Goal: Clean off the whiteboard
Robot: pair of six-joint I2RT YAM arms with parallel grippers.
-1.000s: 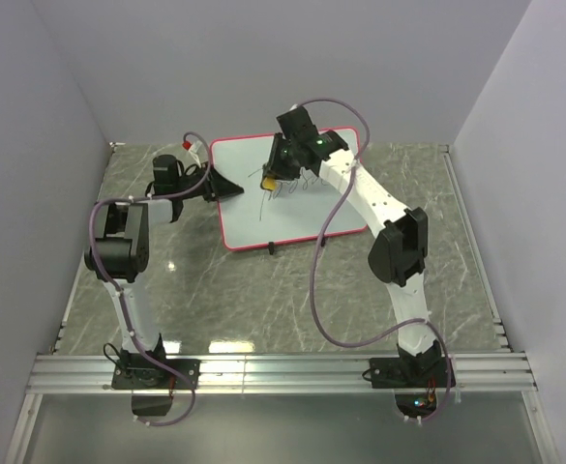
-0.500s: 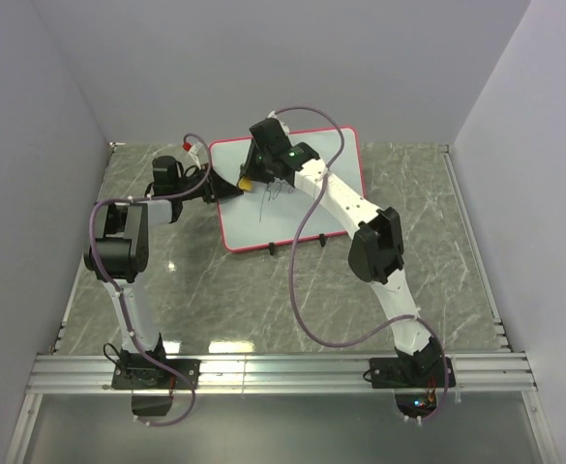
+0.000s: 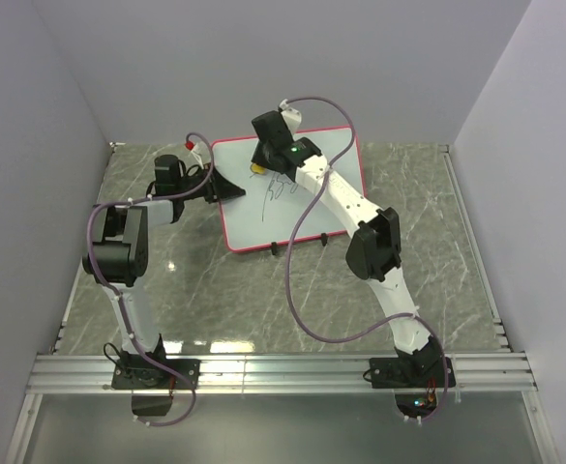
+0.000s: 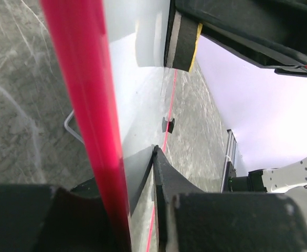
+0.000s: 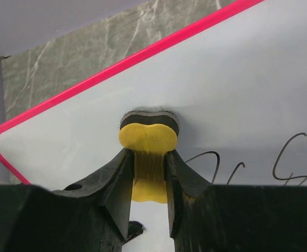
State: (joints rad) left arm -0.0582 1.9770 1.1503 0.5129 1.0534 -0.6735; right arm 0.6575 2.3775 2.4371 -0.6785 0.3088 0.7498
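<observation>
— From the near rail, both arms are reaching forward. Left gripper (image 3: 232, 187) is clamping the whiteboard (image 3: 263, 220) by its rim, far across the table (image 3: 408, 193).
— Right gripper (image 5: 149, 176) is squeezing the yellow eraser (image 5: 148, 137) against it, and its wrist view is showing scribble (image 5: 295, 157) alongside.

top external high behind both arm bases, looking down and forward over the grey marble tabletop (image 3: 418, 213), far out, left wrist very close, edge-on along the white rectangular board with red-pink rim (image 4: 90, 105), right wrist tight on the board face, all three share board and yellow bone-shaped eraser (image 5: 147, 137)
</observation>
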